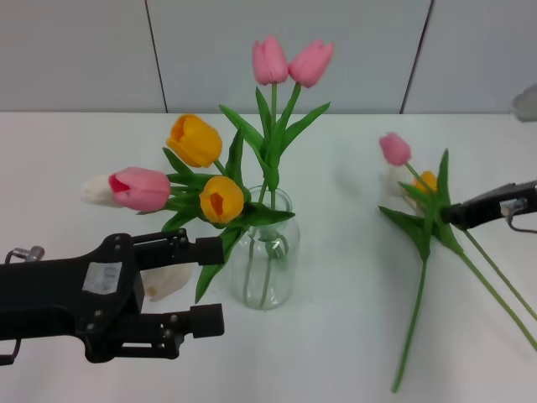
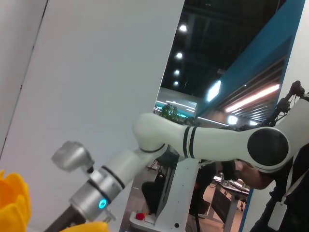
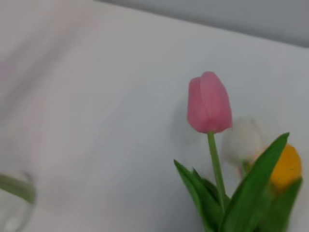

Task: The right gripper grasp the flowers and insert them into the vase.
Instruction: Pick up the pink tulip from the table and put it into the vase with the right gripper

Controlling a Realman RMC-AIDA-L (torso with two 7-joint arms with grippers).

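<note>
The left gripper (image 1: pixel 210 285) is showing up matte black all over: two flat bar fingers (image 1: pixel 197 249) running out of a boxy black body. Behind the fingers, a pale rectangular label is sitting on the housing, small dark screw heads are dotting the plates, and a little silver knob is poking out at the far rear. The right gripper (image 1: pixel 447 215) is showing as a slim black bar, with a grey-white fitting and a thin dark cable loop behind its tip. From the left wrist camera, the right arm is looking glossy white with black joint bands, a round black cap, and a silver wrist glowing cyan.
</note>
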